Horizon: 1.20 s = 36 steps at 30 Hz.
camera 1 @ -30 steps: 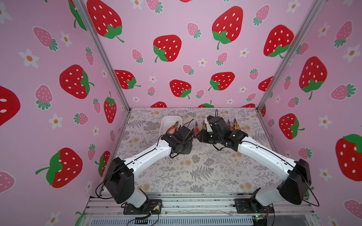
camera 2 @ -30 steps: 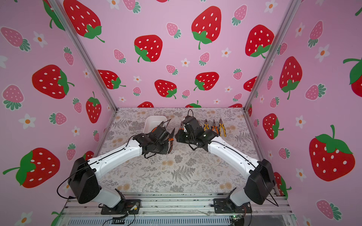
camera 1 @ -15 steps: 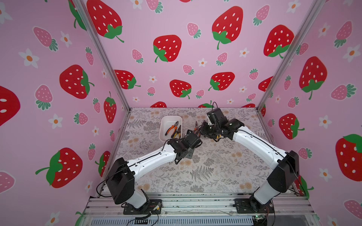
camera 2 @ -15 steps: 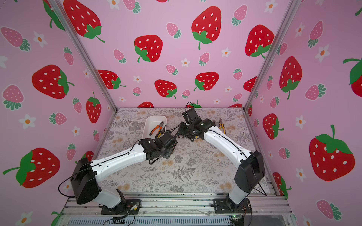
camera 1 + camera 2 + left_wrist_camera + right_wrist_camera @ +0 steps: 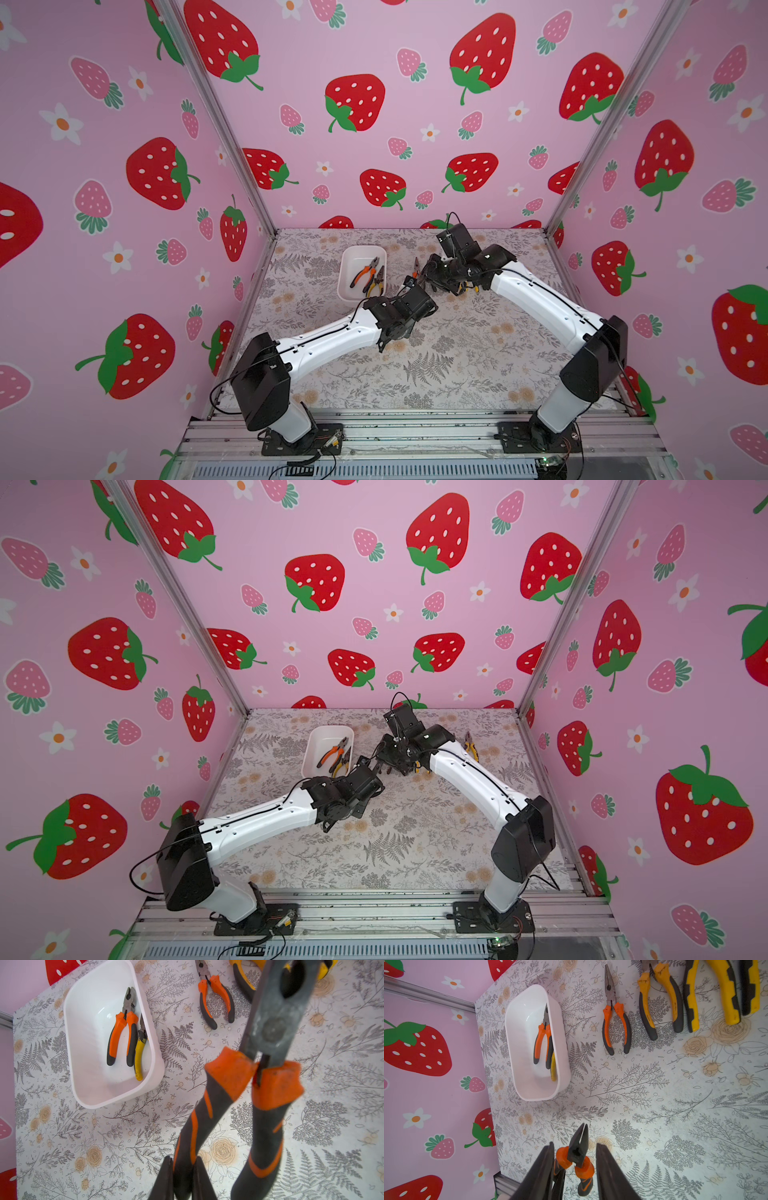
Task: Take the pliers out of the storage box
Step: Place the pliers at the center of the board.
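The white storage box (image 5: 87, 1047) holds an orange-and-black pliers (image 5: 122, 1030) and a yellow-handled pliers (image 5: 139, 1055); both top views show the box (image 5: 353, 259) at the back left. My left gripper (image 5: 184, 1169) is shut on one handle of another orange-and-black pliers (image 5: 270, 1022), held above the table to the right of the box. My right gripper (image 5: 573, 1155) is open, its fingers (image 5: 606, 1163) straddling that pliers' dark head (image 5: 579, 1147) with a gap on each side. The two grippers are a little way apart.
An orange needle-nose pliers (image 5: 614, 1022), an orange-yellow pliers (image 5: 658, 1001) and a yellow-and-black pliers (image 5: 720, 991) lie in a row on the floral mat right of the box. Another yellow pliers (image 5: 471, 746) lies at the right end of the row. Pink walls enclose three sides.
My left arm has carried the orange-and-black pliers from the box toward the middle. My right arm has swung back and left to meet it, its fingers now around the pliers' head.
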Motion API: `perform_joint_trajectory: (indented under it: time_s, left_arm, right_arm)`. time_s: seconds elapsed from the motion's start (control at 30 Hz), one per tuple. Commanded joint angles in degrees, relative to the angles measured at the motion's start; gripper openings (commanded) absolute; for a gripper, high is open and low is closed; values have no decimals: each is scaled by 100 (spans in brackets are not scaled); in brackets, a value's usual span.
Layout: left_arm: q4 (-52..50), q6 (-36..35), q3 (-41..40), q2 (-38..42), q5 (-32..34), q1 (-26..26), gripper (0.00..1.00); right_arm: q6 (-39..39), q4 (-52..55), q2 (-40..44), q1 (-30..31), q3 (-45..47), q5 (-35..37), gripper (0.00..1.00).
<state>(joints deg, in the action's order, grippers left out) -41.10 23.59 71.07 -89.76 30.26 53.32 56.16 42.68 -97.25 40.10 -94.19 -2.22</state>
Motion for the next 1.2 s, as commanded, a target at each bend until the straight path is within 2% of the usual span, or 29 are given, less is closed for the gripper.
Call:
perform_joint_trajectory:
  time_s: [0.0, 0.37, 0.8, 0.9, 1.17]
  left_arm:
    - [165, -108, 233, 78, 413, 123, 0]
    - [421, -187, 124, 168, 667, 333, 0]
    - [116, -362, 428, -286, 1578, 609, 0]
    - [103, -322, 436, -353, 1583, 614, 0]
    - [31, -144, 568, -326, 1262, 623, 0]
  right_arm:
    - [140, 57, -70, -9, 133, -36, 38]
    - [354, -146, -161, -2, 291, -235, 35]
    - [493, -198, -66, 97, 585, -218, 34]
    - [515, -211, -50, 104, 604, -219, 33]
    - [665, -311, -26, 108, 774, -139, 22]
